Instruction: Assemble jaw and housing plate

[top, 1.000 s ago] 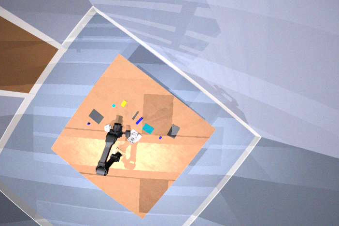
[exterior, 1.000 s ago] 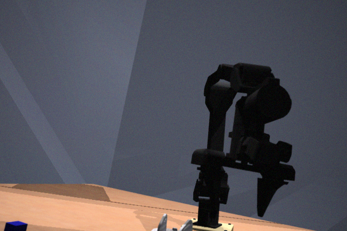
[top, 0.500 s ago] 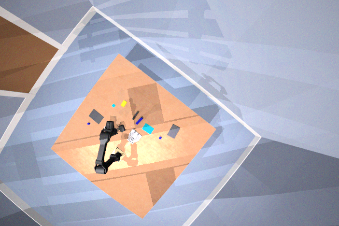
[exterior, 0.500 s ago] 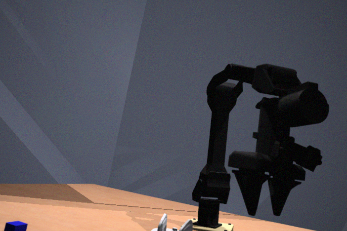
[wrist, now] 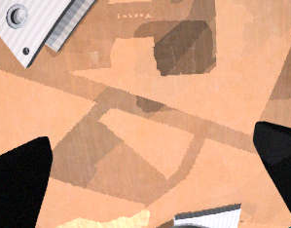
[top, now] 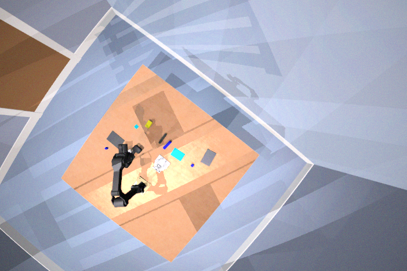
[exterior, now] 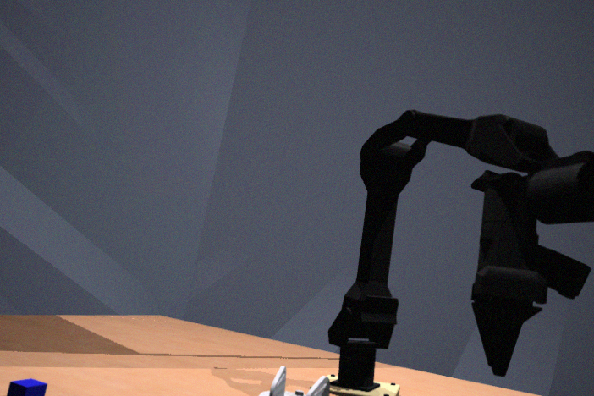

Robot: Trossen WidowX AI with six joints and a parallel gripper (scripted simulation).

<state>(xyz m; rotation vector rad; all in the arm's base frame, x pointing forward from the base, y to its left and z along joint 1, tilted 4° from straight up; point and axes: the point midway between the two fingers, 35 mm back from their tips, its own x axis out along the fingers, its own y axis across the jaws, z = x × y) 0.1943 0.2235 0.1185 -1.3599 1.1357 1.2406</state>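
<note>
The white base assembly [top: 160, 163] lies right of the arm; its near edge [wrist: 207, 219] shows at the bottom of the wrist view. Two pale jaws [exterior: 277, 382] [exterior: 320, 387] stand up side by side in the exterior view. How their teeth and pins sit is too small and cut off to tell. The white housing plate [top: 130, 151] [wrist: 37, 24] is mostly under the hand in the top view; its corner with a round hole shows top left in the wrist view. My gripper [exterior: 499, 373] [wrist: 156, 140] is open and empty, raised above the table between plate and assembly.
Around lie grey plates [top: 115, 139] [top: 208, 157], a yellow block [top: 148, 124], a small cyan square [top: 136, 127], a dark bar [top: 162, 138], a blue bar [top: 167, 145], a cyan plate [top: 177, 154] and blue cubes [top: 106, 147] [top: 192, 165] [exterior: 26, 387].
</note>
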